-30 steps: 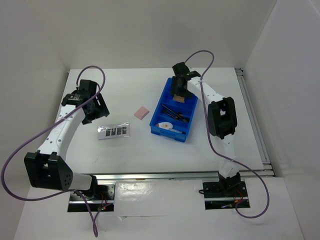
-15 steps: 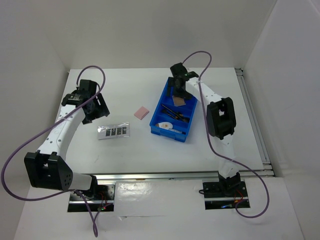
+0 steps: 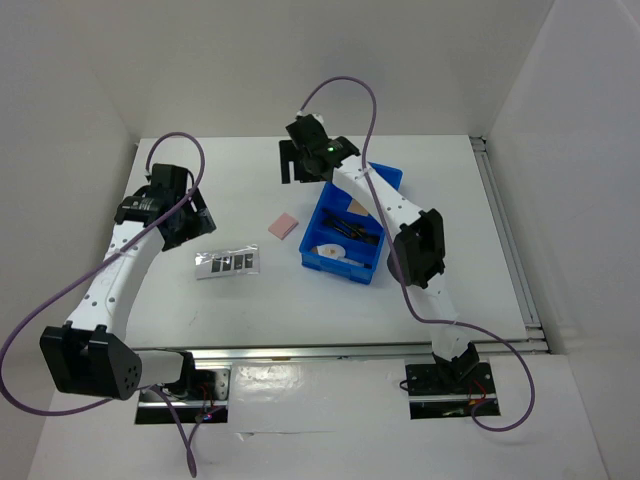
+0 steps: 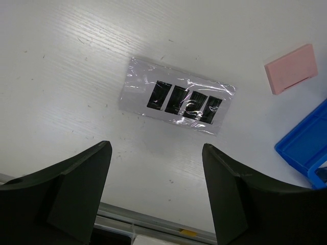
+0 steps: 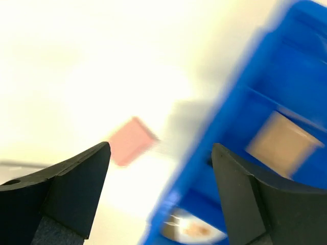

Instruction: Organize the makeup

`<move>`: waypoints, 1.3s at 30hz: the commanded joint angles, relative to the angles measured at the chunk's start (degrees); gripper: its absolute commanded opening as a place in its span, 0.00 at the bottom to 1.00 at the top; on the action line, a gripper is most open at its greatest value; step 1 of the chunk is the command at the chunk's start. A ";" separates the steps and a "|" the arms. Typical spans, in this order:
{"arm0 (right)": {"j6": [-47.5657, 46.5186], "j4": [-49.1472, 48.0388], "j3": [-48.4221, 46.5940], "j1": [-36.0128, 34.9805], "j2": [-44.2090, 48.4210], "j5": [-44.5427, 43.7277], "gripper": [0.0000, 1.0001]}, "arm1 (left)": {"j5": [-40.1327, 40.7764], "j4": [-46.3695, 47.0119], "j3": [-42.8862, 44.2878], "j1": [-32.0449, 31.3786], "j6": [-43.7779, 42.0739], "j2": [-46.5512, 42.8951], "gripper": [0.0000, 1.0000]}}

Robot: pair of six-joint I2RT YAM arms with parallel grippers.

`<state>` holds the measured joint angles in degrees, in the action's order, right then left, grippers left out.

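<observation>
The silver-grey palette strip (image 3: 227,263) with four dark pans lies flat on the table, and shows in the left wrist view (image 4: 176,100). My left gripper (image 3: 188,228) hovers just left of it, open and empty (image 4: 156,148). A pink square pad (image 3: 283,225) lies between the strip and the blue bin (image 3: 372,178). In the bin are a tan square pad (image 3: 358,207), thin black brushes (image 3: 357,233) and a white oval compact (image 3: 330,250). My right gripper (image 3: 295,163) is open and empty above the table, past the bin's far left corner. Its view is blurred (image 5: 159,148).
The bin's left wall (image 5: 225,132) crosses the right wrist view, with the pink pad (image 5: 130,140) to its left. A metal rail (image 3: 330,350) runs along the near table edge, another (image 3: 505,235) along the right. White walls enclose the table.
My right arm has swung left from above the bin's far compartment to beyond its far left corner, still open and empty. My left arm has shifted only slightly.
</observation>
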<state>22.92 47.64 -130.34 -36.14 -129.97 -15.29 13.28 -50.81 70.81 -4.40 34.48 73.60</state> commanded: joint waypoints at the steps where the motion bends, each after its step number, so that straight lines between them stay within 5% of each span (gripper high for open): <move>1: -1.65 3.49 -8.67 -0.60 -5.80 6.57 0.88 | 1.75 0.80 -0.14 0.27 -0.82 -2.67 0.85; 15: 0.37 -0.09 -10.37 -4.20 -12.06 16.08 0.90 | 1.68 1.32 -1.81 0.27 -1.87 -5.84 0.85; 24: -3.57 -5.80 -12.04 -1.84 -1.26 13.72 0.88 | -3.17 5.02 0.56 0.80 -4.77 0.04 0.88; 32: -4.72 -1.76 6.22 3.26 18.07 -9.29 0.92 | -11.78 11.07 6.09 -3.23 -10.04 8.30 0.86; 39: -2.00 -1.14 23.54 11.08 33.28 -12.84 0.97 | -14.77 7.22 20.84 -10.79 -15.75 27.45 0.92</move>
<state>19.88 44.95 -112.18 -26.33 -100.25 -24.10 1.15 -42.72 86.26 -12.64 22.65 95.24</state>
